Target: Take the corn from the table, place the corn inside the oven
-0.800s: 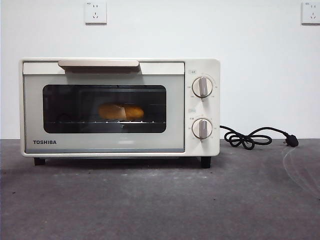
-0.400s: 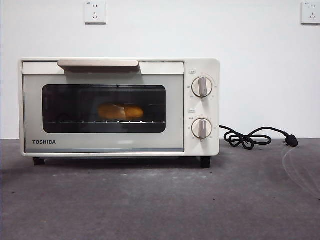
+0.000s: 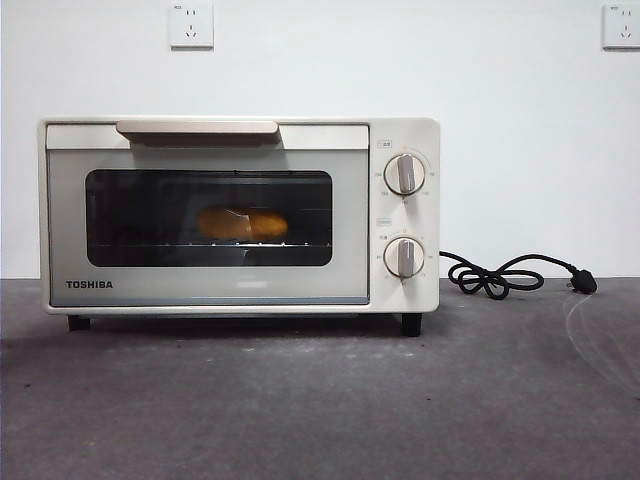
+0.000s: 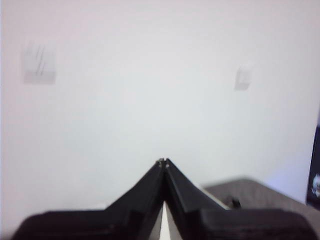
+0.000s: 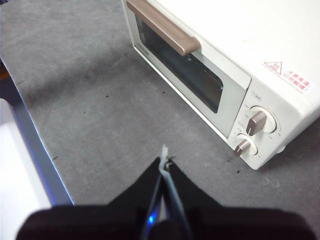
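Note:
The cream-white oven point(image 3: 240, 215) stands on the dark grey table point(image 3: 320, 400) with its glass door closed. Behind the glass the yellow-orange corn point(image 3: 241, 223) lies on the rack. From above, my right gripper point(image 5: 164, 162) hangs shut and empty over the table in front of the oven point(image 5: 225, 55), well above its knobs. High up and facing the white wall, my left gripper point(image 4: 163, 161) is shut with nothing in it. Neither gripper shows in the front view.
The oven's black cord point(image 3: 505, 275) lies coiled on the table to the right of the oven. Two wall sockets point(image 3: 191, 24) sit on the white wall behind. A white edge point(image 5: 20, 175) borders the table in the right wrist view.

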{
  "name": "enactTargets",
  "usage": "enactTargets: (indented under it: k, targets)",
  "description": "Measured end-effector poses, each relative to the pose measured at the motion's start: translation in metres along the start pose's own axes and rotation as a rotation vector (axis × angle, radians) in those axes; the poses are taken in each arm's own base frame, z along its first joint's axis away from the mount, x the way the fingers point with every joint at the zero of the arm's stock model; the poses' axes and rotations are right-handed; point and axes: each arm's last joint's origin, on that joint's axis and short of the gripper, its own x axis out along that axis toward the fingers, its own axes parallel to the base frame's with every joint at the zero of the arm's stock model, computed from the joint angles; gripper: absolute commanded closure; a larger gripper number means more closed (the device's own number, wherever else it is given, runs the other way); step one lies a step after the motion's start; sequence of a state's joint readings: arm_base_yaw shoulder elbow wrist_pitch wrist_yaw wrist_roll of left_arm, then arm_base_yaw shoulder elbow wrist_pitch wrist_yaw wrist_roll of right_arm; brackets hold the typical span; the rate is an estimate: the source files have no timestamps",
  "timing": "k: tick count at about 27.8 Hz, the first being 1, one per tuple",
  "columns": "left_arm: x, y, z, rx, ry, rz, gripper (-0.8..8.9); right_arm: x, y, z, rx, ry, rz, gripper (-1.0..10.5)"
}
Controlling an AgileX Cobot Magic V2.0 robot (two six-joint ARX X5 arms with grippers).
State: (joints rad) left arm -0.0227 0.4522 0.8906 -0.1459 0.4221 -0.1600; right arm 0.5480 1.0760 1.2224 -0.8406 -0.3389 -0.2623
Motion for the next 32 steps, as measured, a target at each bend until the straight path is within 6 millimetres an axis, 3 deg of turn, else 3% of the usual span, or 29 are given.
enactTargets:
  k: [5, 11, 14, 17, 21, 25, 29, 32]
  targets:
    - [-0.004, 0.007, -0.065, 0.093, -0.038, -0.022, 8.17, 0.0, 0.0, 0.0, 0.0, 0.001, -0.002, 9.5]
    - [-0.021, 0.016, -0.162, 0.172, 0.113, 0.056, 8.17, 0.0, 0.0, 0.0, 0.0, 0.004, -0.012, 9.5]
    - [-0.03, 0.02, -0.198, 0.18, 0.159, 0.121, 8.17, 0.0, 0.0, 0.0, 0.0, 0.005, -0.017, 9.5]
    - [-0.037, 0.021, -0.215, 0.187, 0.155, 0.143, 8.17, 0.0, 0.0, 0.0, 0.0, 0.005, -0.017, 9.5]
    - [-0.038, 0.022, -0.223, 0.19, 0.171, 0.169, 8.17, 0.0, -0.001, 0.0, 0.0, 0.007, -0.022, 9.5]
    - [-0.039, 0.024, -0.231, 0.171, 0.249, 0.22, 8.17, 0.0, -0.001, 0.0, 0.0, 0.007, -0.024, 9.5]
    - [-0.046, 0.026, -0.248, 0.115, 0.437, 0.296, 8.17, 0.0, -0.001, 0.0, 0.0, 0.006, -0.025, 9.5]
    - [-0.046, 0.027, -0.249, 0.113, 0.438, 0.324, 8.17, 0.0, -0.001, 0.0, 0.0, 0.01, -0.038, 9.5]
